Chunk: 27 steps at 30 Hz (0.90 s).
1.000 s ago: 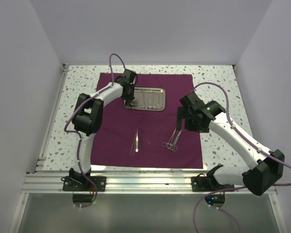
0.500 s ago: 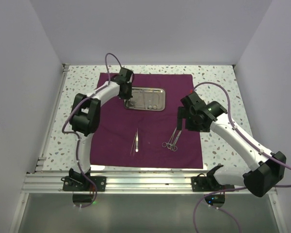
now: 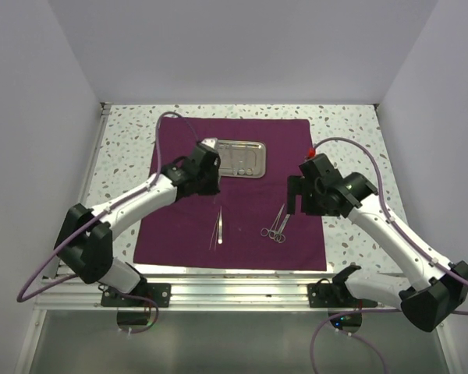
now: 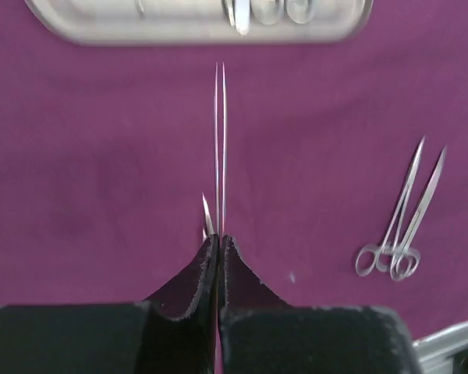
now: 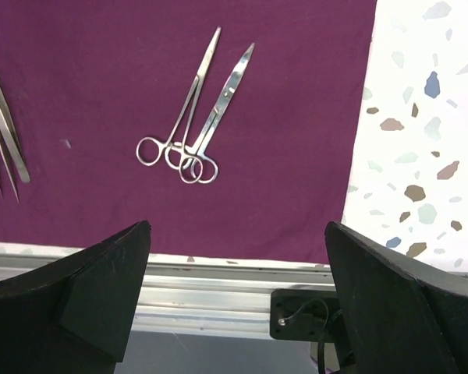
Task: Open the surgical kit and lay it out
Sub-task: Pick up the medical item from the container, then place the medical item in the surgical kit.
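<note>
- Grip: my left pincer (image 4: 218,240) clenched on tweezers (image 4: 220,140), tips at 12 o'clock toward tray (image 4: 101,27), apparently for laying on cloth (image 4: 93,164).
- Standby: my right pincer (image 5: 238,227) released, idle above scissors (image 5: 193,128).

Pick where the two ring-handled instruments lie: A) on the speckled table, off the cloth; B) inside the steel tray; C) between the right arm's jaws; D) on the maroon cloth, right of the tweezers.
D: the ring-handled instruments lie overlapping on the maroon cloth, right of the tweezers and clear of the tray.
</note>
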### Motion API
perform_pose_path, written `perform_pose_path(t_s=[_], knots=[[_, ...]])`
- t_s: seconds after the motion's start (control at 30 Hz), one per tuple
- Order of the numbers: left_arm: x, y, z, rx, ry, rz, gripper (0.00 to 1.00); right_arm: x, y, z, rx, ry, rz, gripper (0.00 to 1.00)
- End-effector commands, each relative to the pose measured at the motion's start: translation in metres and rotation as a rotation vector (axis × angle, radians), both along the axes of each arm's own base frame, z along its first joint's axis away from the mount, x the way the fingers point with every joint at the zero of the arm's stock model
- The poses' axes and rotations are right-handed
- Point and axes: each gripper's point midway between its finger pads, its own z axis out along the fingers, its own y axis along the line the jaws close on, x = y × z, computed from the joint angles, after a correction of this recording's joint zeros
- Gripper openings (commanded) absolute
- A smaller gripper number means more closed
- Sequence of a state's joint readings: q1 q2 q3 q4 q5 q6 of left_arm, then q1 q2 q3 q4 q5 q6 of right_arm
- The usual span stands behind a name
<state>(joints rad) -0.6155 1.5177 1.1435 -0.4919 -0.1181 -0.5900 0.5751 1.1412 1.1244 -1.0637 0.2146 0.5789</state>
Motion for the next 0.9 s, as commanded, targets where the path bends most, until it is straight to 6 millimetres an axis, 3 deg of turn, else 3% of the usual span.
perform_pose_path(t_s=[0.0,0.17,0.3,0.33,0.37,0.43,0.47,0.53,0.57,0.6,0.67,0.73,0.87], knots=[[-0.039,-0.005,-0.032,-0.048,0.089,0.098,0.0,-0.004,0.004,0.005,0.04,-0.018,0.043,0.98],[-0.078,-0.019,-0.057,-0.053,0.138,0.114,0.0,-0.013,-0.001,0.008,0.038,-0.019,0.059,0.97],[-0.084,-0.028,-0.067,-0.067,0.154,0.112,0.0,-0.019,-0.005,0.008,0.031,-0.013,0.064,0.97],[-0.084,-0.03,-0.067,-0.065,0.156,0.109,0.05,-0.02,-0.006,0.008,0.03,-0.012,0.064,0.97],[-0.082,-0.034,-0.064,-0.066,0.156,0.113,0.24,-0.021,-0.007,0.009,0.027,-0.013,0.062,0.97],[-0.081,-0.032,-0.06,-0.048,0.156,0.117,0.39,-0.022,-0.009,0.011,0.026,-0.019,0.06,0.97],[-0.075,-0.037,-0.048,-0.059,0.134,0.111,0.49,-0.024,-0.01,0.011,0.021,-0.016,0.057,0.97],[-0.067,-0.034,-0.036,-0.034,0.108,0.115,0.52,-0.023,-0.013,0.014,0.015,-0.023,0.049,0.97],[-0.055,-0.04,-0.017,-0.039,0.065,0.092,0.55,-0.024,-0.014,0.014,0.009,-0.022,0.045,0.98],[-0.05,-0.037,-0.011,-0.02,0.055,0.09,0.55,-0.023,-0.016,0.014,0.003,-0.026,0.034,0.98],[-0.02,-0.032,0.011,-0.008,-0.002,0.083,0.56,-0.023,-0.016,0.015,0.006,-0.03,0.024,0.97],[0.009,-0.017,0.021,0.0,-0.03,0.101,0.56,-0.021,-0.016,0.015,0.007,-0.031,0.004,0.97],[0.072,0.002,0.023,0.087,-0.068,0.064,0.52,-0.017,-0.016,0.014,0.011,-0.035,-0.043,0.97]])
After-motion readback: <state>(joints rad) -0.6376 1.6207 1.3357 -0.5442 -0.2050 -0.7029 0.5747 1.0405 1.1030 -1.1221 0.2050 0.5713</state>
